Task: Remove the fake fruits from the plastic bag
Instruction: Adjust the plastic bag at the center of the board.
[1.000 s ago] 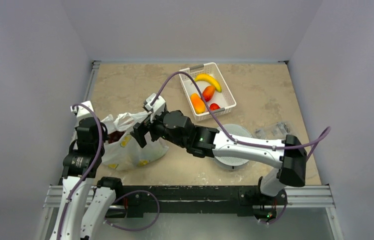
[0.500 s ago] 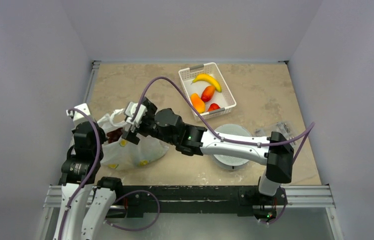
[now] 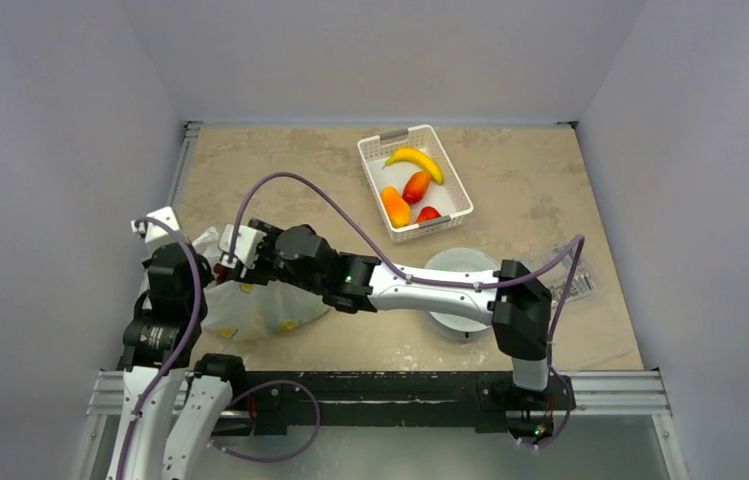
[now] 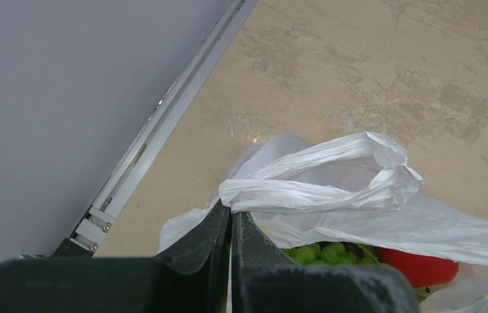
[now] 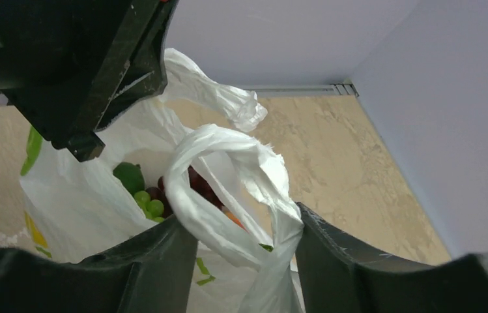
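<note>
The plastic bag [image 3: 262, 308] lies at the left of the table, white with yellow-green discs. My left gripper [image 4: 231, 215] is shut on one handle [image 4: 306, 189] and holds it up. The right gripper [image 5: 247, 254] reaches across to the bag's mouth [image 3: 233, 258]. Its jaws stand partly closed around the other handle [image 5: 228, 189], which loops between both fingers. Fake fruits show inside the bag: green grapes [image 5: 150, 203], dark red grapes [image 5: 197, 182], a green fruit [image 5: 129, 176] and a red fruit [image 4: 417, 267].
At the back of the table a white lattice basket [image 3: 450, 175] holds a banana [image 3: 418, 160], an orange fruit [image 3: 396, 206] and red fruits [image 3: 417, 186]. A round white disc [image 3: 465, 295] lies under my right forearm. Clear wrapping [image 3: 568, 278] lies far right.
My right arm has swung left from the bag's near side to its mouth. Its jaws have narrowed from wide open around the second handle. The left gripper has held its grip.
</note>
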Robot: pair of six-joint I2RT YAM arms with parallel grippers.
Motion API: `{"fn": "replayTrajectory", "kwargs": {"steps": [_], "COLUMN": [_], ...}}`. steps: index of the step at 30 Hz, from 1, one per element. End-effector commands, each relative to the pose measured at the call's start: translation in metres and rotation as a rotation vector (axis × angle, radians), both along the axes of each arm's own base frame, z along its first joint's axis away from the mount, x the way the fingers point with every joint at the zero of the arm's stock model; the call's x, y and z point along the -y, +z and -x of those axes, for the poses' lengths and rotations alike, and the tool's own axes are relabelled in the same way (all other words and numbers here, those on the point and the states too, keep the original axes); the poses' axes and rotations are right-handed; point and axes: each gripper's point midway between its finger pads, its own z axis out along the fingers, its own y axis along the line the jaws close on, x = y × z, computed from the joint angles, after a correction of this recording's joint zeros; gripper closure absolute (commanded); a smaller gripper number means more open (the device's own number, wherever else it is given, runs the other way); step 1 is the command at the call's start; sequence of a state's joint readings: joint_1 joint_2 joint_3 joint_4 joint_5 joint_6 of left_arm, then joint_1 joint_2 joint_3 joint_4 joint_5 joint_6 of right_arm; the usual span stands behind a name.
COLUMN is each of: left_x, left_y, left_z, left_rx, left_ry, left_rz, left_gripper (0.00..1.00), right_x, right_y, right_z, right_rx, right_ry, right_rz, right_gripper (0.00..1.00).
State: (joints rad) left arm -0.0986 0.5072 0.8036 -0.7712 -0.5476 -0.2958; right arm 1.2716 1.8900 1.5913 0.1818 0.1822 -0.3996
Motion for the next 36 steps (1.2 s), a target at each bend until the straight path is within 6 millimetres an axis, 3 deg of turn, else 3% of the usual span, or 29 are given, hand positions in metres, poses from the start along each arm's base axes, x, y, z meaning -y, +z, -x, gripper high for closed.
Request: {"fn": "replayTrajectory", "kwargs": {"steps": [1,3,8,12,16,19,24,29,33,36], "left_x": [-0.008,-0.009,-0.007,-0.007,-0.016,-0.020,-0.018,-0.019,-0.020,-0.022], "left_y": [0.005,0.005,0.017,0.040,0.065,0.067,0.025,-0.017,-0.019,-0.016], "left_z": [-0.002,-0.002,-0.006,-0.019,-0.026,-0.025,-0.016,-0.005,0.002,0.003], "left_rx": [0.027,0.016,-0.048,-0.052,-0.013,-0.024,-0.063,-0.112,-0.092,-0.059], "left_ry": [0.049,0.078,0.151,0.167,0.193,0.194,0.157,0.144,0.152,0.155], "left_rz": [-0.012,0.002,0.086,0.127,0.154,0.157,0.134,0.106,0.099,0.089], "left_gripper": [1.00,1.00,1.00,1.00,1.00,1.00,1.00,1.00,1.00,1.00], "right_x": [0.006,0.013,0.026,0.035,0.042,0.047,0.064,0.084,0.117,0.142], "right_y": [0.059,0.073,0.101,0.128,0.150,0.146,0.093,0.006,-0.058,-0.076], "right_z": [0.006,0.001,-0.026,-0.043,-0.044,-0.029,0.009,0.056,0.074,0.075], "right_rx": [-0.016,-0.018,-0.005,-0.047,-0.013,-0.043,-0.187,-0.315,-0.436,-0.501], "right_ry": [0.002,-0.015,-0.018,0.062,0.075,0.137,0.231,0.177,0.060,-0.028], "right_rz": [-0.165,-0.218,-0.245,-0.267,-0.266,-0.228,-0.127,-0.001,0.081,0.077], "right_gripper": [0.72,1.00,1.00,1.00,1.00,1.00,1.00,1.00,0.97,0.88]}}
